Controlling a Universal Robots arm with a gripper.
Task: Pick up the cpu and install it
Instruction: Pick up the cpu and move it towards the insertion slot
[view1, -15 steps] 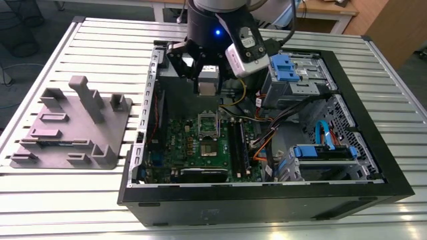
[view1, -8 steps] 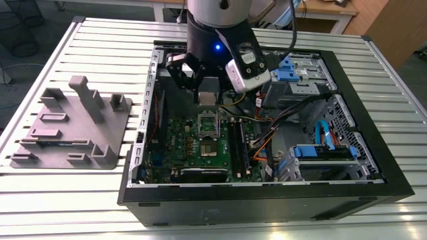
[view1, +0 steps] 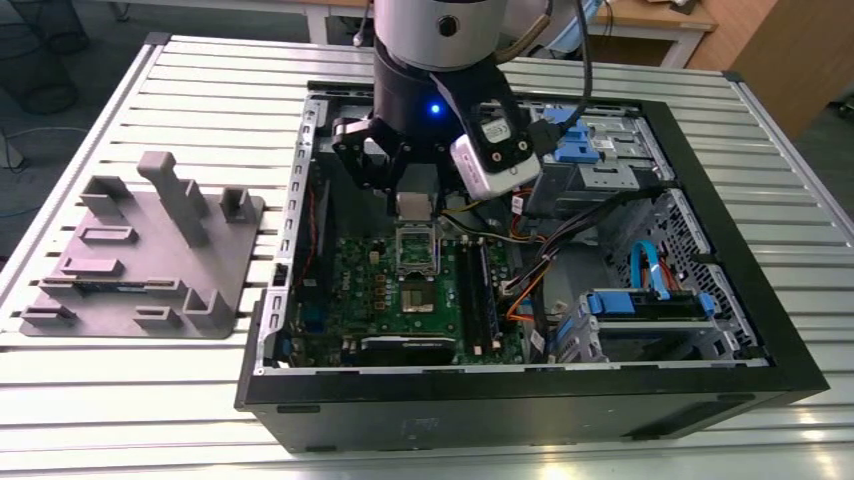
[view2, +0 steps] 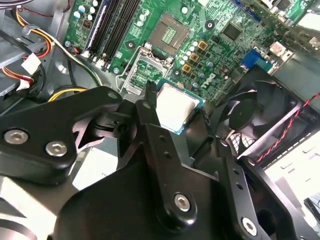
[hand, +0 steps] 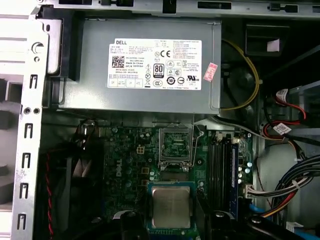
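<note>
Jaws grip the cpu by its opposite edges, hanging it above the green motherboard, near the open socket; light, stiff, yet fragile underneath, I'd judge; hold its rim only.

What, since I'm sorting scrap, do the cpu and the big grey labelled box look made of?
Seemingly, the cpu has a silvery-grey lid with dull sheen, likely metal, and a greenish rim, probably circuit-board laminate. Flat matte panels suggest the grey box is sheet metal.
</note>
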